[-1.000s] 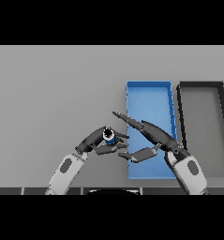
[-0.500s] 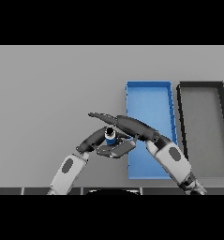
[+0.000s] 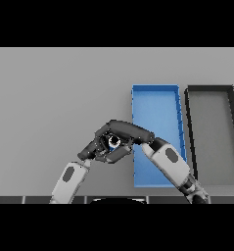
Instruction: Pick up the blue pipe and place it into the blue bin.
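The blue pipe [image 3: 113, 141] is a short blue tube held above the grey table just left of the blue bin [image 3: 155, 88]; only its top shows. My right hand [image 3: 124, 131] reaches in from the lower right, its fingers curled over the pipe and its thumb under it. On the pipe's left side my left hand [image 3: 91, 149] grips it with curled fingers. The two hands hide most of the pipe.
A black bin [image 3: 209, 88] of the same long shape stands right of the blue bin, side by side with it. Both bins hold nothing that shows. Bare grey table spreads to the left and far side.
My right hand has swung left from above the blue bin to the pipe and curled its straight fingers round it. The left hand and the pipe have stayed put.
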{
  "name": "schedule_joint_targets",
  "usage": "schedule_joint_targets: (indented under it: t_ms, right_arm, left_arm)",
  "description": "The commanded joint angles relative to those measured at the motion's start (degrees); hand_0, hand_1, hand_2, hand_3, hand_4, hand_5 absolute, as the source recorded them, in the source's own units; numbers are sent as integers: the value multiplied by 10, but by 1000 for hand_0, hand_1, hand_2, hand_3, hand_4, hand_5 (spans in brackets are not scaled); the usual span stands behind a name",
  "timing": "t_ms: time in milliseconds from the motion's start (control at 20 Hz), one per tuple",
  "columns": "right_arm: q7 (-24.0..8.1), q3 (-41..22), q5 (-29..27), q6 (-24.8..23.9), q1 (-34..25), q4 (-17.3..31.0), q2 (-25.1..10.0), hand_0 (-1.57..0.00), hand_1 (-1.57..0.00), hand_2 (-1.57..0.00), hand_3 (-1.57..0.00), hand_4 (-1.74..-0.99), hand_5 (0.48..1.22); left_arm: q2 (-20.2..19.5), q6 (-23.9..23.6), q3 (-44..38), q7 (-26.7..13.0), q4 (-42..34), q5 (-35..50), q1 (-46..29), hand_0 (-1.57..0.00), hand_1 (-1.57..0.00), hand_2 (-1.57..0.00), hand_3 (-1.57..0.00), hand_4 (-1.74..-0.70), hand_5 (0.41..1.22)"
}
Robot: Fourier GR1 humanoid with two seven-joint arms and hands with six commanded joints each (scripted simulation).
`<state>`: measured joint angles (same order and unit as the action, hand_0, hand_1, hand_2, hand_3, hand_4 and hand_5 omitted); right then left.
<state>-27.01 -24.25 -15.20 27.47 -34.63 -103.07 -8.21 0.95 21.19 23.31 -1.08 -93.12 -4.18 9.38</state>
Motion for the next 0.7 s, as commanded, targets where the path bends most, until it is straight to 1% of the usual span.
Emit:
schedule_joint_targets:
  t_ms: [0, 50, 100, 150, 200, 250, 300, 350, 400, 500, 550, 600, 650]
  right_arm:
    - [1, -4, -4, -8, 5, -5, 5, -1215, -1215, -1233, -1021, -1581, 650]
    - [2, -6, -12, -11, 7, -4, 7, -1286, -1287, -1300, -1102, -1606, 765]
    - [14, -8, -12, -14, 4, 5, 8, -1343, -1343, -1354, -1186, -1628, 856]
    - [17, -11, -15, -11, 4, 4, 4, -1389, -1389, -1398, -1250, -1648, 929]
    - [24, -18, -6, -12, 7, 4, 2, -1425, -1425, -1432, -1304, -1665, 987]
    - [40, -17, -3, -12, 8, 6, -6, -1454, -1454, -1460, -1357, -1680, 1034]
    - [40, -21, -2, -12, 7, 2, -8, -1478, -1478, -1482, -1400, -1692, 1071]
    - [42, -29, -3, -18, 7, -2, -4, -1496, -1496, -1500, -1434, -1702, 1101]
    - [49, -29, -3, -23, 7, -1, -4, -1511, -1511, -1514, -1462, -1710, 1125]
    - [41, -26, -10, -39, 11, -14, -6, -1533, -1533, -1535, -1501, -1721, 1160]
    - [40, -23, -7, -45, 7, -8, -3, -1540, -1540, -1542, -1515, -1725, 1172]
    - [42, -23, 0, -50, 7, -7, 0, -1547, -1547, -1548, -1526, -1728, 1182]
    - [55, -26, 7, -51, 10, -6, -1, -1551, -1551, -1552, -1535, -1731, 1190]
  left_arm:
    - [4, 4, -3, 6, -2, 11, -1, -1571, -1571, -1571, -1523, -1677, 1221]
    - [8, 7, -5, 13, -3, 22, -1, -1571, -1571, -1571, -1532, -1690, 1221]
    - [10, 8, -7, 8, -3, 27, 3, -1571, -1571, -1571, -1502, -1699, 1221]
    - [9, 9, -4, 13, -4, 28, -2, -1571, -1571, -1571, -1490, -1707, 1221]
    - [8, 13, -6, 15, -1, 31, -1, -1571, -1571, -1571, -1464, -1713, 1221]
    - [9, 13, -8, 3, -1, 31, 4, -1571, -1571, -1571, -1441, -1718, 1221]
    - [9, 10, -6, 11, -2, 27, 1, -1571, -1571, -1571, -1437, -1722, 1221]
    - [10, 8, -6, 21, -1, 25, 5, -1571, -1571, -1571, -1437, -1725, 1221]
    - [9, 7, -6, 24, -2, 24, 6, -1571, -1571, -1571, -1433, -1728, 1221]
    - [5, 5, -8, 34, -1, 23, 12, -1571, -1571, -1571, -1426, -1731, 1221]
    - [3, 2, -8, 34, -3, 23, 11, -1571, -1571, -1571, -1422, -1731, 1221]
    - [1, -6, -11, 39, 3, 18, 18, -1571, -1571, -1571, -1424, -1730, 1221]
    - [-4, -19, -6, 55, 1, 0, 15, -1571, -1571, -1571, -1454, -1724, 1221]
